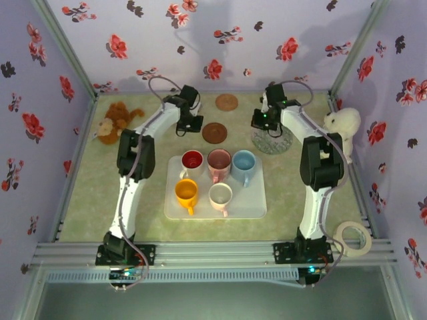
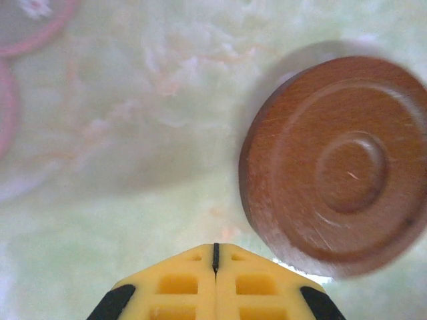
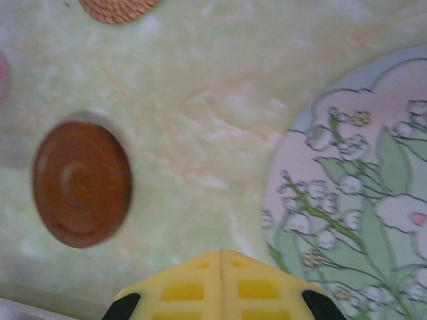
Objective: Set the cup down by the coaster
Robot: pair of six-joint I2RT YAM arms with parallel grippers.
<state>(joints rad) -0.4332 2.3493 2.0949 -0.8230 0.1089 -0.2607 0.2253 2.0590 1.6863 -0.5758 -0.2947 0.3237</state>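
Note:
Several cups stand on a white tray: red, pink, blue, yellow and cream. A round brown wooden coaster lies beyond the tray. My left gripper hangs just left of it, shut and holding nothing; in the left wrist view the coaster lies right of the closed tips. My right gripper is shut and empty too, its tips between the brown coaster and a floral coaster.
A woven coaster lies near the back wall, and the floral coaster lies under the right arm. A brown plush toy sits at the back left and a white one at the back right. A tape roll rests at the front right.

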